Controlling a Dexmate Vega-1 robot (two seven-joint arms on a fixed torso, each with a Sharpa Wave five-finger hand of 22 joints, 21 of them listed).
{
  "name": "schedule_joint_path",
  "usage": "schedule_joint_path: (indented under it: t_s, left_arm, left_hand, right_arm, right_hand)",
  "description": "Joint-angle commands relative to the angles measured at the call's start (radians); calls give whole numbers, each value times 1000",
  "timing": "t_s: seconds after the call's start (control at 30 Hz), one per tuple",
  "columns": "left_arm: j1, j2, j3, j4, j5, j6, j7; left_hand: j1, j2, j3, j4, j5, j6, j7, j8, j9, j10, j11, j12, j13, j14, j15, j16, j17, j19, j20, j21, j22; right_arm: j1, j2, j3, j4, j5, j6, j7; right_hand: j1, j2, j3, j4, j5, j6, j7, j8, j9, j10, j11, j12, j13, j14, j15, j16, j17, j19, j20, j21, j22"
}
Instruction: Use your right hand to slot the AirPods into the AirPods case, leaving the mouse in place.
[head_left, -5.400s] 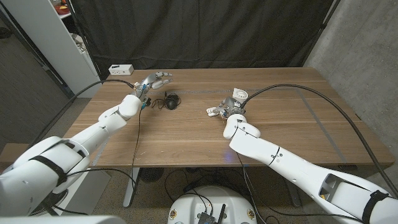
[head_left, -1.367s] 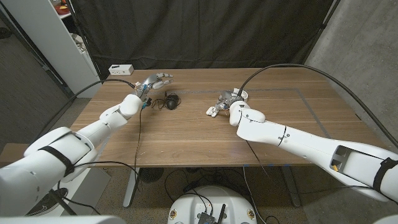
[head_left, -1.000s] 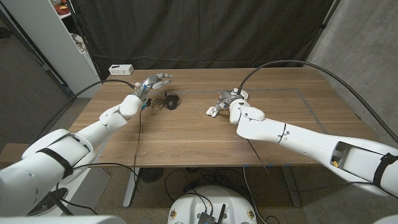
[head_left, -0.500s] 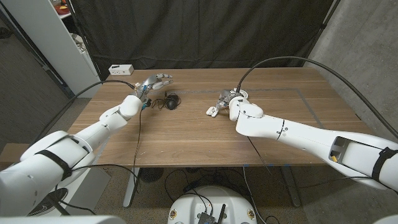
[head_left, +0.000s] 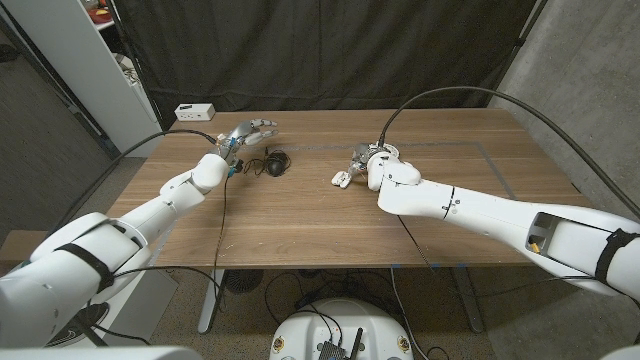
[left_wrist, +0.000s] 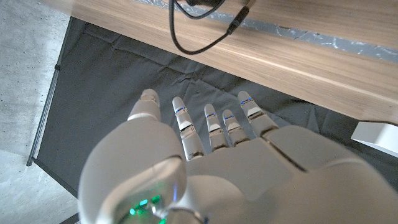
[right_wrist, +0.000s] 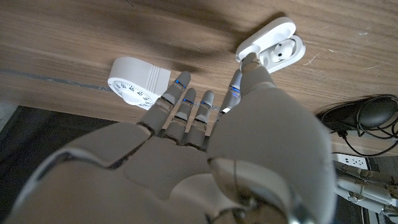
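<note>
— AirPods case (right_wrist: 272, 48): where do we see it?
— Open on the table (head_left: 300, 215), mid-board, bare wood around. Our right hand (right_wrist: 205, 118) reaches at it, fingers partly closed, tips at the case.
— Left hand (head_left: 250, 131)?
— Open near the far edge, beside the mouse (head_left: 276, 161).

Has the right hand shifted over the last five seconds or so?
Yes. The right hand has moved away from the robot and slightly toward the mouse, its fingertips at the open AirPods case.

Mouse (head_left: 277, 160) L of AirPods case (head_left: 343, 178) (on table (head_left: 300, 220)), right hand (head_left: 368, 160) beside case
</note>
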Motion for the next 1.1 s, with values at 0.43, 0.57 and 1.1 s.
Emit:
schedule_joint_path:
  t_s: [0.43, 0.57, 1.1]
  left_arm:
    - [27, 16, -14, -49, 0, 30, 8]
    - [35, 21, -19, -65, -2, 43, 9]
    - [45, 24, -26, -77, -1, 45, 8]
  left_hand:
    - [4, 4, 0, -1, -2, 4, -3, 3, 1, 3, -3, -3, 3, 5, -38, -4, 2, 0, -2, 2, 3]
    - [4, 4, 0, -1, -2, 4, -1, 4, 1, 3, -3, -2, 4, 4, -39, -5, 2, -1, -1, 2, 3]
    - [4, 5, 0, -1, -2, -1, -4, 2, 1, 2, -3, -3, 4, 4, -36, -5, 2, -1, 1, 2, 3]
  right_arm:
    - [51, 27, -39, 53, -12, 25, 64]
    - [57, 28, -45, 58, -14, 32, 78]
    - [89, 31, -71, 87, -46, 47, 122]
  right_hand:
    - [-8, 6, 2, 4, 0, 17, 6, -1, 0, -3, 1, -7, -1, -6, -55, -8, -6, 2, 6, -6, -1]
    - [-9, 6, 2, 4, 0, 18, 7, -1, 0, -3, 1, -7, -2, -7, -54, -9, -7, 2, 6, -7, -1]
    - [-17, 11, 0, 8, -1, 16, 11, -5, -2, -5, 2, -7, -5, -6, -54, -10, -11, 2, 7, -7, -1]
